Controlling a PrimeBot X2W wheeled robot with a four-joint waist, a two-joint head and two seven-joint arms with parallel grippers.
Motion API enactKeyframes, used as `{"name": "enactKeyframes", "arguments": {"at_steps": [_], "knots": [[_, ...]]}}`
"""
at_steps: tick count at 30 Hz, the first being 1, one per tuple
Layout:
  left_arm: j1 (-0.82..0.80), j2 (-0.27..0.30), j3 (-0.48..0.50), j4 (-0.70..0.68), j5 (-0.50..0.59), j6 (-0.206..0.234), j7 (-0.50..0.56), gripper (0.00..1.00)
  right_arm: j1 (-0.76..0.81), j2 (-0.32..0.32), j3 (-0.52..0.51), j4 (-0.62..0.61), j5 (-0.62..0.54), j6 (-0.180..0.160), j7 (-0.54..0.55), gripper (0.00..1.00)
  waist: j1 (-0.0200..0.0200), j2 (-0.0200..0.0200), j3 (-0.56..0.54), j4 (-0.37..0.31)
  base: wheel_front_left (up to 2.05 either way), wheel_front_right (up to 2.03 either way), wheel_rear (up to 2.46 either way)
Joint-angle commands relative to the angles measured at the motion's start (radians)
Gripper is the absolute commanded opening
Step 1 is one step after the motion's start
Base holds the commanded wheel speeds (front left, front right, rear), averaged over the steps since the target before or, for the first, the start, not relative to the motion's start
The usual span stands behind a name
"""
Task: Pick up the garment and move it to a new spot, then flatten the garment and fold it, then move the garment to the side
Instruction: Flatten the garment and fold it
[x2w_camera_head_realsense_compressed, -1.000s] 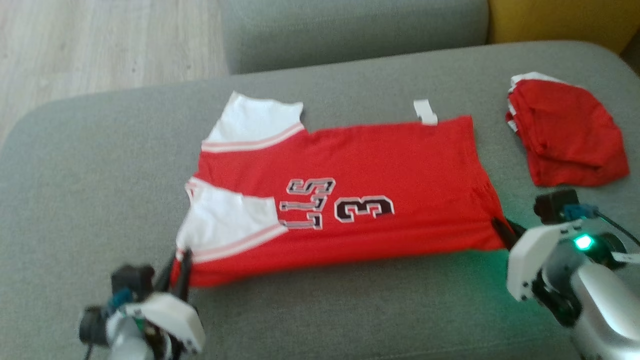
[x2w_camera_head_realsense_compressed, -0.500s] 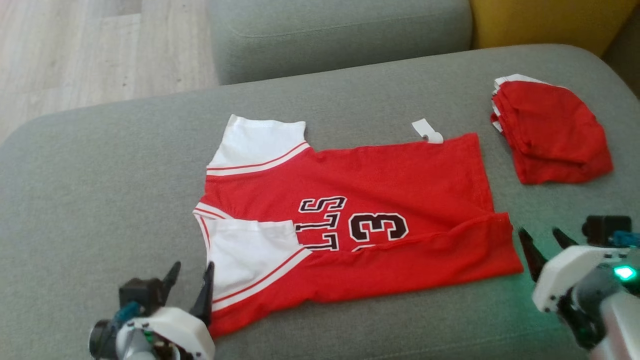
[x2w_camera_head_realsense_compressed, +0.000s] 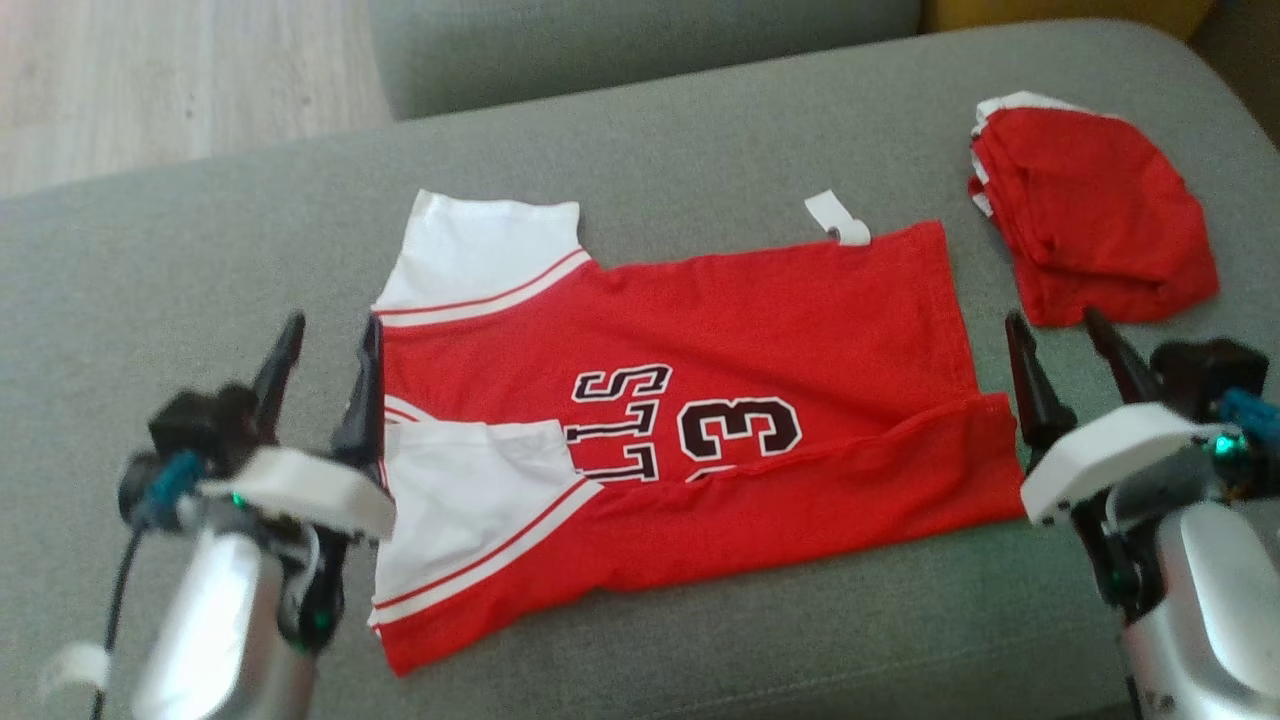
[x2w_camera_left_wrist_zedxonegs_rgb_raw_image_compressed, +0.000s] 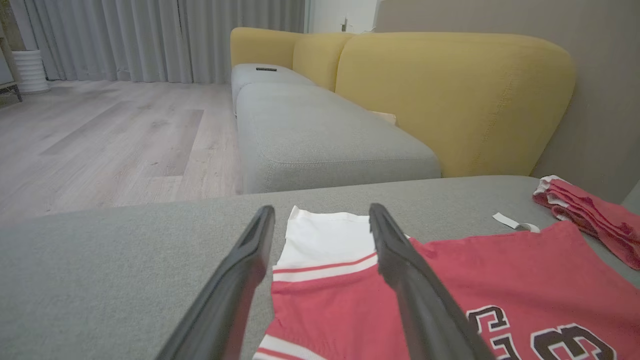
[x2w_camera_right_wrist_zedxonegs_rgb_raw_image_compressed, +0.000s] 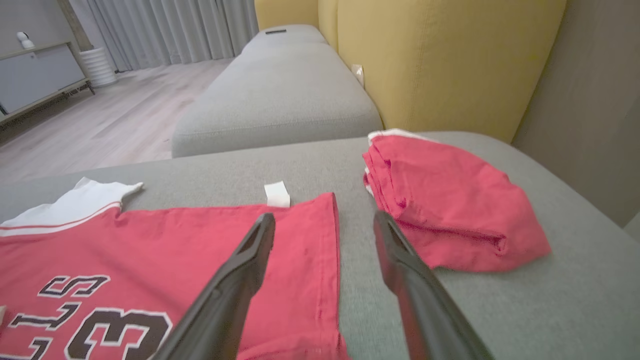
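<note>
The red jersey (x2w_camera_head_realsense_compressed: 760, 320), its near edge folded over, lies mid-cushion (x2w_camera_head_realsense_compressed: 700, 150) between the left gripper (x2w_camera_head_realsense_compressed: 332, 324) and right gripper (x2w_camera_head_realsense_compressed: 1052, 318), both spread open and empty.

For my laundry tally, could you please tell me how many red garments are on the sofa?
2. A jersey lies spread mid-cushion, its near edge folded over; a folded red bundle sits at the far right. The bundle's layers may hide more pieces.

Bare cushion (x2w_camera_head_realsense_compressed: 150, 250) left of jersey (x2w_camera_head_realsense_compressed: 760, 330); folded pile (x2w_camera_head_realsense_compressed: 1095, 230) right.
</note>
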Motion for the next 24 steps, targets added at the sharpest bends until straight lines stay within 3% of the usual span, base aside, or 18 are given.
{"name": "enactKeyframes", "arguments": {"at_steps": [1, 5, 12, 19, 24], "knots": [[-0.083, 0.04, 0.028, -0.034, 0.012, -0.01, -0.01, 1.0, -0.06, -0.005, 0.024, -0.045, -0.011, -0.001, -0.017, 1.0, -0.0001, -0.0001, 0.03, -0.011, 0.0, 0.0, 0.0], [-0.2, 0.078, -0.005, -0.009, 0.029, -0.033, 0.035, 1.0, -0.107, -0.011, 0.033, -0.057, -0.013, -0.001, -0.03, 1.0, -0.0001, -0.0001, 0.083, -0.024, 0.0, 0.0, 0.0], [-0.484, 0.206, -0.157, 0.123, 0.022, -0.066, 0.226, 1.0, -0.218, -0.034, 0.084, -0.052, -0.01, -0.001, -0.042, 1.0, -0.0001, -0.0001, 0.205, -0.064, 0.0, 0.0, 0.0], [-0.702, 0.356, -0.38, 0.229, -0.158, -0.067, 0.391, 1.0, -0.319, -0.026, 0.138, -0.027, -0.002, -0.001, -0.077, 1.0, -0.0001, -0.0001, 0.295, -0.118, 0.0, 0.0, 0.0], [-0.805, 0.432, -0.516, 0.288, -0.27, -0.067, 0.471, 1.0, -0.364, -0.019, 0.163, -0.009, 0.01, -0.001, -0.104, 1.0, -0.0001, -0.0001, 0.343, -0.149, 0.0, 0.0, 0.0]]}}
